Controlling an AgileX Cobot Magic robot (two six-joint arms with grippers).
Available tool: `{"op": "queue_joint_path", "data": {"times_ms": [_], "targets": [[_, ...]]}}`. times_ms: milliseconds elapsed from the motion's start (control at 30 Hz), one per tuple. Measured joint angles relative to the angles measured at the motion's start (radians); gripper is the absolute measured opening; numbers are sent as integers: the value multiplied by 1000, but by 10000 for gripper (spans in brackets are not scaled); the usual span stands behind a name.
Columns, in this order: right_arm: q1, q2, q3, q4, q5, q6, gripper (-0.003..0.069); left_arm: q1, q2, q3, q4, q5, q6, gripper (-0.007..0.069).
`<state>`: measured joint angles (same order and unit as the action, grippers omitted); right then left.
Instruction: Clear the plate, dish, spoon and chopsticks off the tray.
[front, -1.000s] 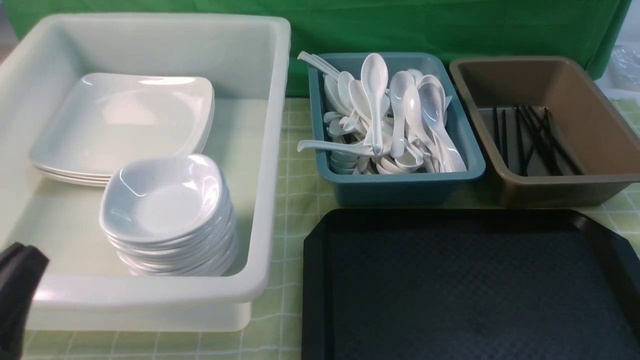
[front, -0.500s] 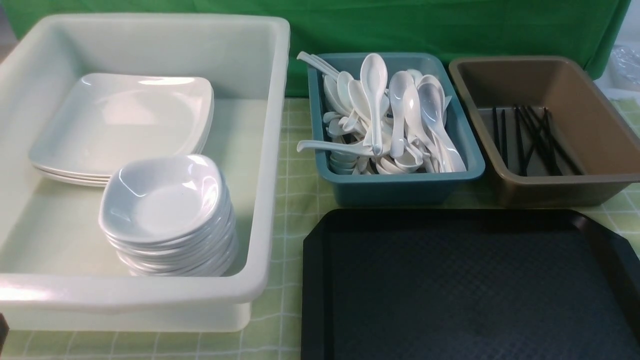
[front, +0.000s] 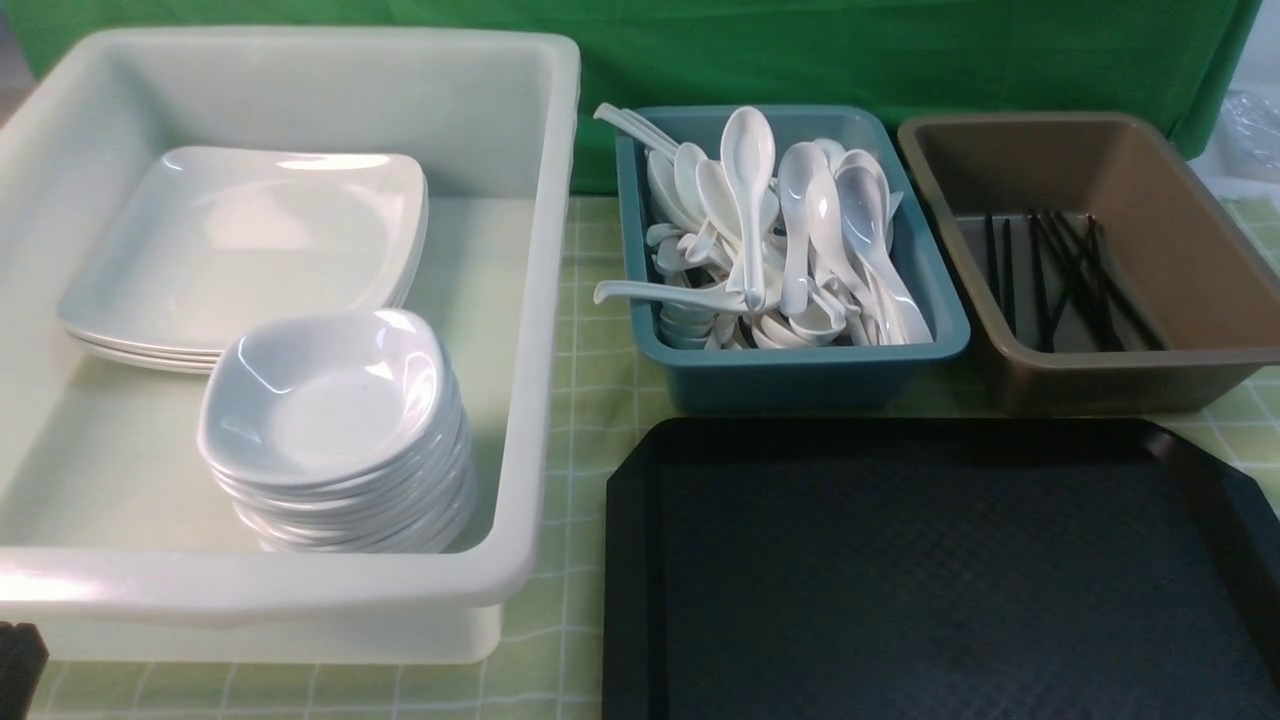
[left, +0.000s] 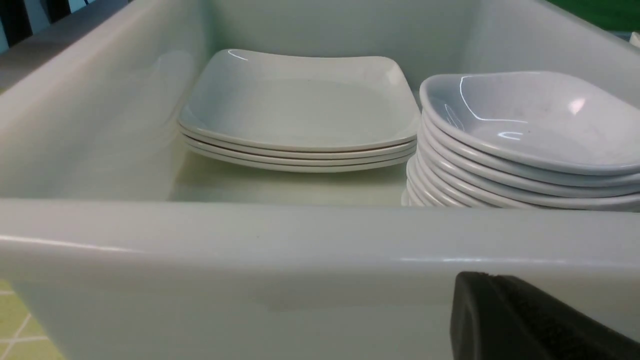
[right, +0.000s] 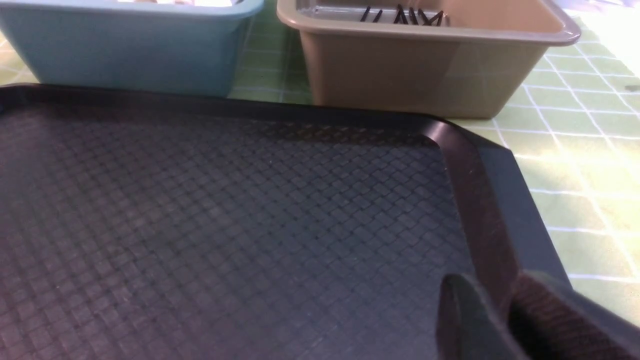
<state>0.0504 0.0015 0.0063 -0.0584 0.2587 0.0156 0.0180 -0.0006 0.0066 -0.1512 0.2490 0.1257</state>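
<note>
The black tray (front: 900, 580) lies at the front right with nothing on it. A white plate (front: 245, 240) tops a low stack inside the white tub (front: 545, 300). Next to it, the dish (front: 320, 395) tops a taller stack. White spoons (front: 780, 230) fill the teal bin, and black chopsticks (front: 1060, 275) lie in the brown bin. My left gripper (left: 492, 282) is shut and empty, low in front of the tub's near wall (left: 250, 260). My right gripper (right: 492, 290) hovers over the tray's right rim (right: 480, 200), fingers slightly parted, holding nothing.
The teal bin (front: 800, 370) and the brown bin (front: 1180, 230) stand side by side behind the tray. A green checked cloth (front: 590, 400) covers the table, with a green backdrop behind. Only a black tip of the left arm (front: 18, 655) shows at the front view's lower left corner.
My left gripper has dropped down and back from the tub's near left corner; only a sliver of it now shows in the front view. Nothing else moved.
</note>
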Motion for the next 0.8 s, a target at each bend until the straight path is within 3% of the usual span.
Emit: {"op": "queue_joint_path", "data": {"times_ms": [800], "targets": [[0, 0, 0, 0, 0, 0, 234, 1, 0, 0, -9, -4, 9, 19]]}}
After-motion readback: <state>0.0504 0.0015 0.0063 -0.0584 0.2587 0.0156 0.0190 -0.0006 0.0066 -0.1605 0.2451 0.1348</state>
